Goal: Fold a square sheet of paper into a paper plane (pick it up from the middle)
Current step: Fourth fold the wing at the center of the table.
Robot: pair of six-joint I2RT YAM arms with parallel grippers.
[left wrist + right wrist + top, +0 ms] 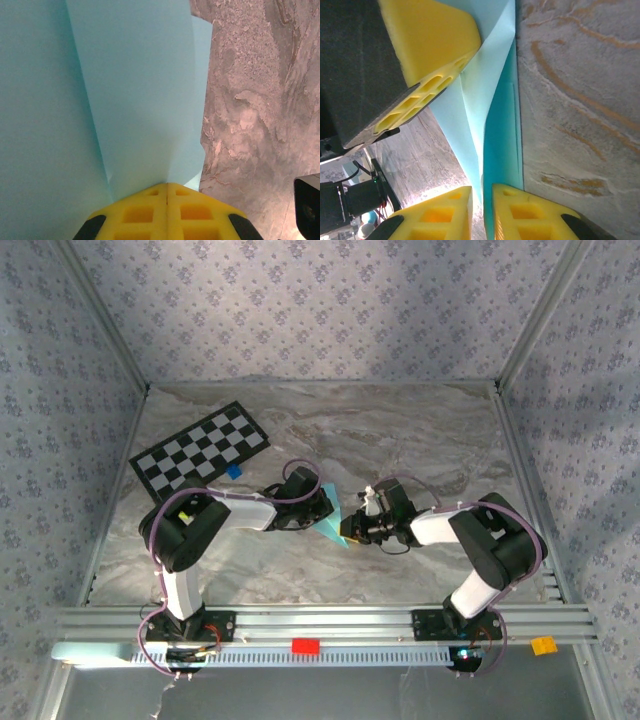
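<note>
**A:** Flowery wallpaper on the walls [320, 310] and a grey marbled table [400, 440]. What's lying on it?

**B:** A checkered card [200, 448] at the back left, with a small blue block [234, 471] just beside its near corner. Both are well apart from the work. The blue paper [331, 527] is in the middle, lying on the table between the tips of the two arms.

**A:** Which arm has it?

**B:** The left gripper [166, 192]. Its yellow pads are pressed together on the paper where the folds meet, and the panels fan out from there.

**A:** Why hold it there?

**B:** That's my guess only, but a thin sheet lying flat gives fingers nothing to get under. Held there, one arm can act as a clamp while the other works along a crease.

**A:** And the right gripper [482, 200]?

**B:** It meets the left one nose to nose. Its fingers stand a narrow slit apart, and the folded edge runs down into the slit. I cannot tell whether they are pinching the paper or only standing either side of it.

**A:** How far along is the plane?

**B:** Partway, I'd judge. There are layers and a pointed corner, but it isn't a slim dart yet.

**A:** What could go wrong?

**B:** If the right gripper closes off the crease line, the fold will go crooked. A hard pull could also slide the paper out of the left pinch.
</note>
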